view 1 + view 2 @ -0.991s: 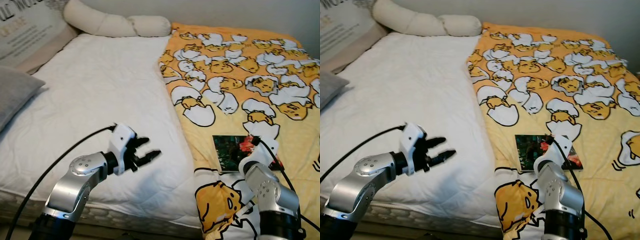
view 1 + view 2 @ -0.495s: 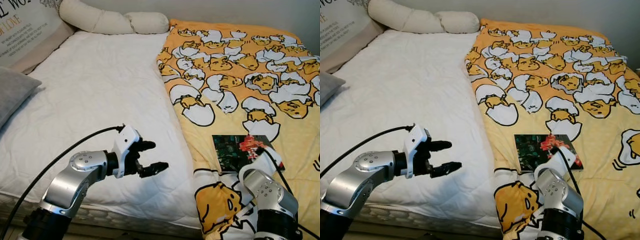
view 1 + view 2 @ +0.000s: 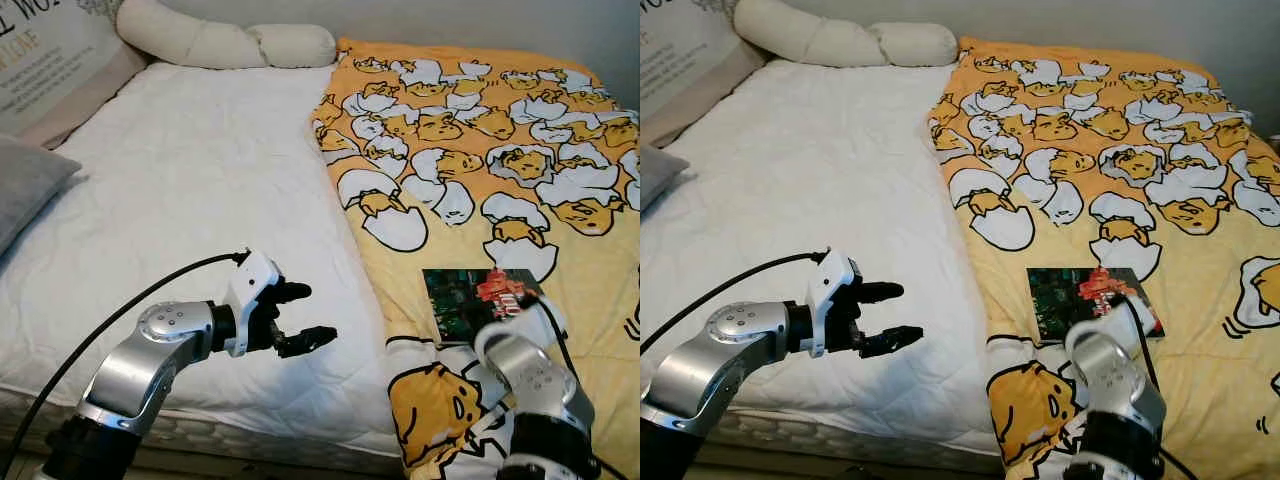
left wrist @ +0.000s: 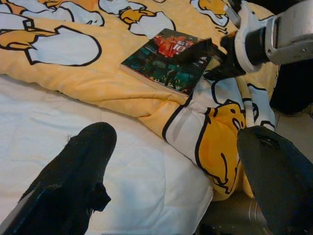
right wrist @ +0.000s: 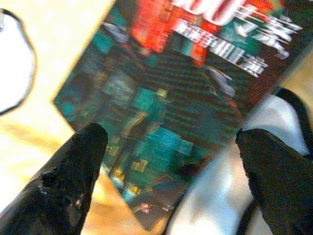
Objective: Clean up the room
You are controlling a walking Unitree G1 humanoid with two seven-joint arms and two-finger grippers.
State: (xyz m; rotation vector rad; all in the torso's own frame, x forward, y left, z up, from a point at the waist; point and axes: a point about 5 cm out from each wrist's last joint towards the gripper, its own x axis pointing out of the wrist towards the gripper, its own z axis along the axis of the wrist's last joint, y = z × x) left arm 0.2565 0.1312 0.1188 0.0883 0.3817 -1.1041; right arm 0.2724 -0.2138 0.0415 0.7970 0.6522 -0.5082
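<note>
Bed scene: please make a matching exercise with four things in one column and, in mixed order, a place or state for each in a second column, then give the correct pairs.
Things:
1. book
2. left claw
3. long cream pillow
4. right claw

Places or states:
A. at the head of the bed, by the wall
B. open, above the white sheet
C. lying flat on the yellow egg-print blanket
D. open, its tips at the near end of the book

Pairs: 1-C, 2-B, 3-A, 4-D
</note>
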